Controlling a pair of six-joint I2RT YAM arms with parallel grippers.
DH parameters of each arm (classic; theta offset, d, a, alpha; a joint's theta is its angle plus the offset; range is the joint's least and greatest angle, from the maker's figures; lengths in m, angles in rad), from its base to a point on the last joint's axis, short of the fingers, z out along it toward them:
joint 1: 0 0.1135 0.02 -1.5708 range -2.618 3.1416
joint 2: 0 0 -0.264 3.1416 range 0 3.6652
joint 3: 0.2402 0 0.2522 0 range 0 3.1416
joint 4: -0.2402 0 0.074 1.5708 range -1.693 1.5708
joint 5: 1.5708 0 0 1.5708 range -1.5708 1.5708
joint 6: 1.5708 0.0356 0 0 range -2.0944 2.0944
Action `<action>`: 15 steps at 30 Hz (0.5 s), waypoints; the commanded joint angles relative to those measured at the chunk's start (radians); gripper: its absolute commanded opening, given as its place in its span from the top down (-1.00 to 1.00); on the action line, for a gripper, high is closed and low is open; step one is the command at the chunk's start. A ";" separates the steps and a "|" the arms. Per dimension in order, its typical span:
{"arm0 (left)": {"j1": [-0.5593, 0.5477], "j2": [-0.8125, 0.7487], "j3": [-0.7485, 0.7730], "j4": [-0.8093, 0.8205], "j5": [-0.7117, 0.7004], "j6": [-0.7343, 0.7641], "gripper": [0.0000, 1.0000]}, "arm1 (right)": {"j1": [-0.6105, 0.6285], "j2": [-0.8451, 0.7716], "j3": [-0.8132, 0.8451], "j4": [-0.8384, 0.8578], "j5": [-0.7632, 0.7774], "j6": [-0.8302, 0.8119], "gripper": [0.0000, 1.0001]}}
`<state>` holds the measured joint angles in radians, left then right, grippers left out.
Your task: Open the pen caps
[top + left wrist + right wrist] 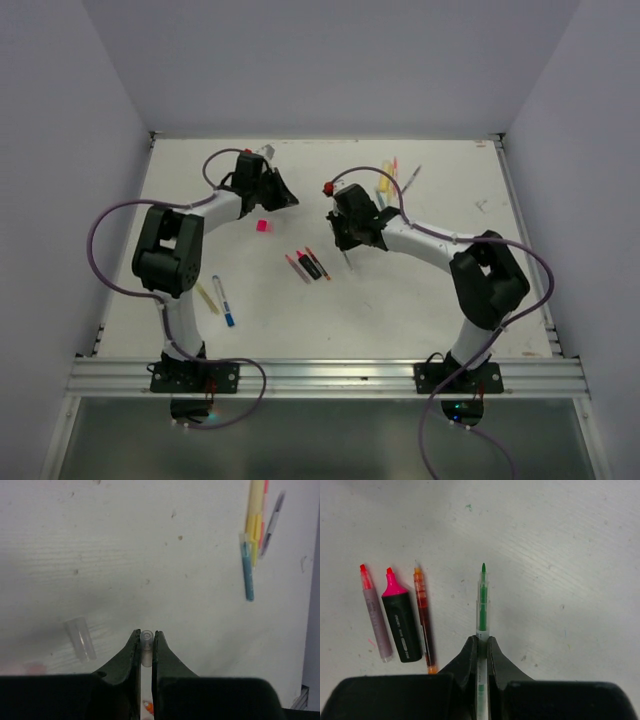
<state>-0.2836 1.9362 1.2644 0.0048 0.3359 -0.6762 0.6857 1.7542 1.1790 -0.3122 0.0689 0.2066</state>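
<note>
My left gripper [146, 632] is shut on a pale clear pen cap [146, 645] and holds it above the table. A second clear cap [80, 639] lies on the table to its left. My right gripper [482, 639] is shut on a slim green pen [482, 600] whose uncapped tip points away from me. Beside it lie a grey-pink pen [374, 617], a pink-and-black highlighter [401, 620] and an orange pen [424, 622], all uncapped. In the top view the left gripper [285, 195] and right gripper [345, 240] are near the table's middle, with a pink cap [262, 226] near the left one.
A bunch of yellow, pink and grey pens [257, 525] and a teal pen [247, 575] lie at the back right. A blue pen [224, 303] and a yellowish pen [207, 298] lie near the left arm. Walls stand round the table [440, 310].
</note>
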 commanded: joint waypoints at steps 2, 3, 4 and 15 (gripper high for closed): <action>-0.014 0.035 0.050 -0.121 -0.060 0.109 1.00 | 0.005 0.053 0.059 0.068 -0.138 0.031 1.00; -0.015 0.038 0.056 -0.135 -0.093 0.118 1.00 | 0.005 0.065 0.065 0.068 -0.144 0.034 1.00; -0.023 0.041 0.064 -0.167 -0.112 0.135 1.00 | 0.005 0.077 0.068 0.070 -0.152 0.034 1.00; -0.037 0.078 0.110 -0.285 -0.245 0.199 0.78 | 0.006 0.120 0.037 0.105 -0.170 0.042 1.00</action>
<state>-0.3176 1.9915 1.3380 -0.2306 0.1471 -0.5240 0.6899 1.8717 1.2121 -0.2497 -0.0792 0.2394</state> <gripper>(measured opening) 0.088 0.052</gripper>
